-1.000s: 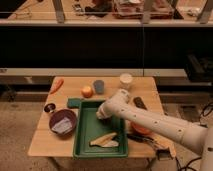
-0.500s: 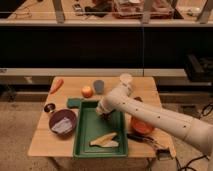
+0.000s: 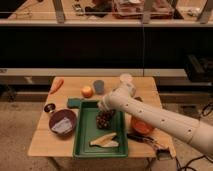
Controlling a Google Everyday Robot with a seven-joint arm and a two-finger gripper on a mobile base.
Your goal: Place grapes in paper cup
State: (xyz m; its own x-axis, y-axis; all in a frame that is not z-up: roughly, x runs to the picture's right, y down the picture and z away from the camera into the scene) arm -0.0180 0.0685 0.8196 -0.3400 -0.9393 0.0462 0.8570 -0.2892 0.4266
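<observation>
The fingers (image 3: 104,109) are closed, apparently empty, and the grapes (image 3: 105,120) lie just beneath them in the tray (image 3: 84,146). The paper cup (image 3: 125,78) stands farther back and to the right.

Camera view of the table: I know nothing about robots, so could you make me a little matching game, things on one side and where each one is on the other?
Things:
1. carrot
2. grapes
3. grey-blue cup
4. pincer

Places:
A. lying in the green tray
B. at the far left corner of the table
C. right beside the orange fruit
D. shut, low over the tray, just above the grapes

Pairs: 1-B, 2-A, 3-C, 4-D.
</observation>
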